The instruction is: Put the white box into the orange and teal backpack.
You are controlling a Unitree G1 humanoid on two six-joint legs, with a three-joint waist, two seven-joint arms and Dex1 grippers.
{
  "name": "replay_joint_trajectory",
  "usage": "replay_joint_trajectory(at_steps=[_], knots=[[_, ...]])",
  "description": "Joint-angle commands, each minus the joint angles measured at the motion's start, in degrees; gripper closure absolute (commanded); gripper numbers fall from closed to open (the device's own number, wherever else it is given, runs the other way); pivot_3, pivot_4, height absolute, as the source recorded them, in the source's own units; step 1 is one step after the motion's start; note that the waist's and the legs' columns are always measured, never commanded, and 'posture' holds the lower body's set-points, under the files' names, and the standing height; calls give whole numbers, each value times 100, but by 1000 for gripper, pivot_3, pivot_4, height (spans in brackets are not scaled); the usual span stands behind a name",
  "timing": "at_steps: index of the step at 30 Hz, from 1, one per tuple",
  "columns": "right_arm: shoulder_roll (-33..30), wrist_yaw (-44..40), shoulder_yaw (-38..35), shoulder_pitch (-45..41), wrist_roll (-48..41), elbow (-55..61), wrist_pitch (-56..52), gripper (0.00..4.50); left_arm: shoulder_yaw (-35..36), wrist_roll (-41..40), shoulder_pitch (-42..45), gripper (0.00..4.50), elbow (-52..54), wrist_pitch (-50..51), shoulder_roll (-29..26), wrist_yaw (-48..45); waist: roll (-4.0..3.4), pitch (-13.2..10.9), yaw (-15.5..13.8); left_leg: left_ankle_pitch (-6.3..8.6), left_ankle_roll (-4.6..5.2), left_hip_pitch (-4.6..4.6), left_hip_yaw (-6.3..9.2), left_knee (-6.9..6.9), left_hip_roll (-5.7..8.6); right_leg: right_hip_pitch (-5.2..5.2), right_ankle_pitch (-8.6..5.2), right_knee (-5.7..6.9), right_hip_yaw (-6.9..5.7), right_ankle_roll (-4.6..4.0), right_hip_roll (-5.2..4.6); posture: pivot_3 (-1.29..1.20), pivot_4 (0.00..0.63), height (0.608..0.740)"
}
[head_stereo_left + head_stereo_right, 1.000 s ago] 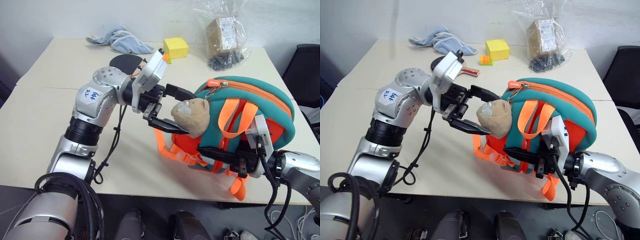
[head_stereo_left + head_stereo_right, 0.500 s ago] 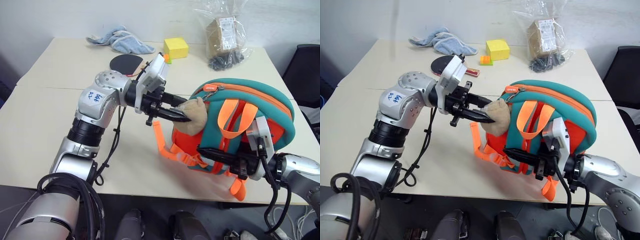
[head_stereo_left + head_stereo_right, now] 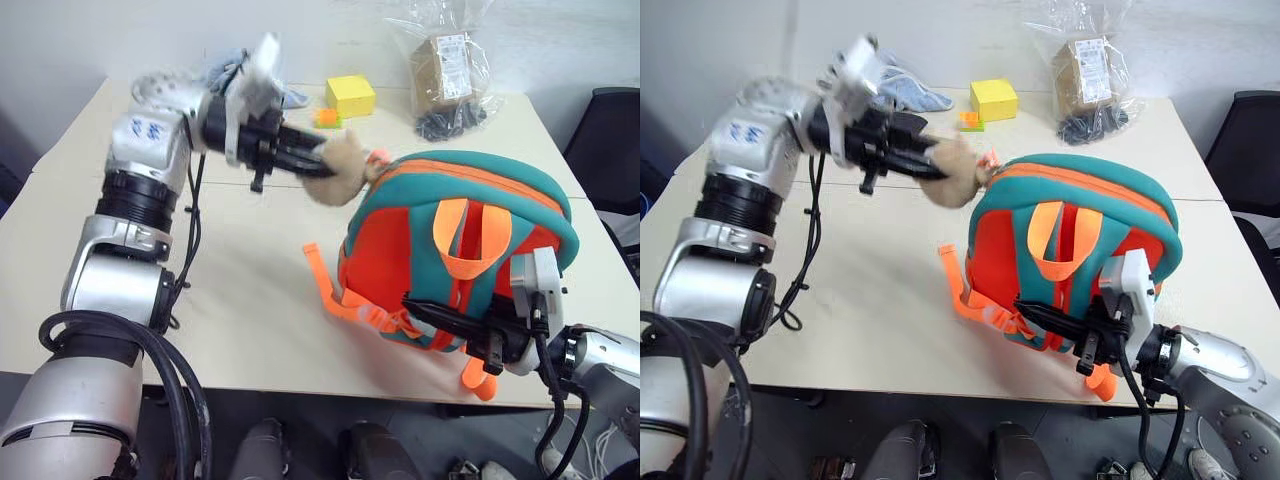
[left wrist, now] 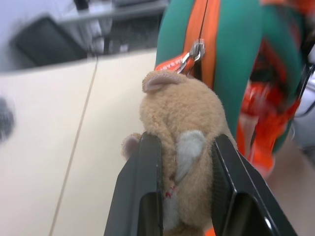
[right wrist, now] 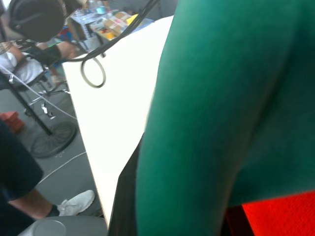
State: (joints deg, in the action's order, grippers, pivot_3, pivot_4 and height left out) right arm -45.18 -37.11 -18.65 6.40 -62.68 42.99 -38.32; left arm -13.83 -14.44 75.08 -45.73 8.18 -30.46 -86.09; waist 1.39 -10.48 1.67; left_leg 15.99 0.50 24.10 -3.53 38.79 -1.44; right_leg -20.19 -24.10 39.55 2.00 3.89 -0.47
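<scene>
The orange and teal backpack (image 3: 470,240) stands upright near the table's front right edge. Its tan plush bear (image 4: 179,123) hangs from the zipper pull (image 4: 197,49) at the bag's upper left. My left gripper (image 3: 318,165) is shut on the bear, one black finger on each side, and holds it out to the left of the bag. At the bag's lower front, my right gripper (image 3: 425,312) is shut on a teal strap beside the orange webbing. The white box is out of view.
At the table's back stand a yellow cube (image 3: 351,95), a small orange and green brick (image 3: 325,117), a blue towel (image 3: 905,90) and a clear plastic bag (image 3: 448,70). A black chair (image 3: 610,130) is at the right. A person's leg and shoe (image 5: 74,202) show beyond the table.
My left gripper closed on the bear, then pulled it up and to the left, away from the backpack. The backpack now stands more upright; my right gripper kept its hold.
</scene>
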Motion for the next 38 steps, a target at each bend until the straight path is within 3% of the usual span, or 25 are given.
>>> replay_joint_trajectory(at_steps=[1, 6, 10, 15, 19, 20, 24, 30, 32, 34, 38], knots=[[42, 15, -252, 112, 53, 212, 217, 4500, -269, 708, -84, 3684, -550, -1169, -113, -345, 2, -1, -7, 0, 0, 4, 0, 0, 0, -4, 0, 0, 0, 0, 0, 0, 150, 740], [-33, -167, -297, 312, 226, 211, 323, 4500, -397, 1132, -321, 3684, -1057, -1950, 123, -250, 4, -2, -17, 1, 2, 8, 0, 4, 2, -6, 0, 0, -2, 0, -5, 0, 150, 740], [67, -48, -231, 191, 425, 101, 443, 4500, -610, 1176, -1190, 3684, -431, -2173, 457, -383, 3, -1, -6, 1, 2, 2, 1, 4, 1, 0, 0, 1, -2, 0, -6, 0, 150, 740], [172, 200, -35, 21, 972, 27, 551, 4500, -562, 1101, -1901, 3684, 341, -1589, 835, 109, 0, 2, -23, 1, 2, 1, 5, 9, 0, 1, 0, 7, -5, 0, -6, 0, 150, 740], [72, 56, -273, 362, 1049, 108, 533, 4500, -283, 852, -2002, 3684, 780, -798, 652, 2, 0, 2, -28, 2, 3, 2, 8, 9, 3, 9, 0, 3, -7, 0, -6, 0, 150, 740], [30, 9, -452, 498, 933, 96, 467, 3826, -189, 741, -2007, 3025, 880, -531, 543, -123, 0, 2, -25, 2, 3, 2, 8, 9, 3, 10, 0, 4, -7, 0, -6, 0, 150, 740], [-248, -639, -1566, 1318, 632, 4, 330, 2556, 133, 342, -2116, 1851, 1289, 277, 72, -375, 0, 2, -8, 2, 3, 2, 9, 7, 2, 10, 0, 4, -9, 0, -4, 0, 150, 740], [-607, -2303, -4251, 2624, -91, -959, -179, 488, 722, -469, -2207, 28, 1896, 1544, -880, -583, 0, 1, -15, 2, 3, -10, 10, -1, 2, 25, 0, -6, -10, 0, 0, 0, 150, 740], [-855, -2830, -5054, 2886, -45, -1668, -354, 36, 800, -540, -2182, 0, 1893, 1454, -1414, -602, 2, 0, -15, 3, 5, -24, 13, -10, 3, 45, 0, -22, -12, 0, 0, 0, 150, 740], [-1143, -3166, -5625, 2995, -70, -2303, -582, 36, 974, -675, -2021, 0, 1727, 1544, -1886, -636, 9, -4, 13, 11, 21, -87, 0, -76, 17, 97, 0, -70, 3, 0, -9, 0, 150, 740], [-1343, -3222, -5827, 2781, -232, -2732, -884, 36, 1532, -1103, -2010, 0, 1645, 1876, -2184, -495, 9, -4, 2, 19, 33, -96, 4, -85, 13, 105, 0, -77, -1, 0, -10, 0, 150, 740]])
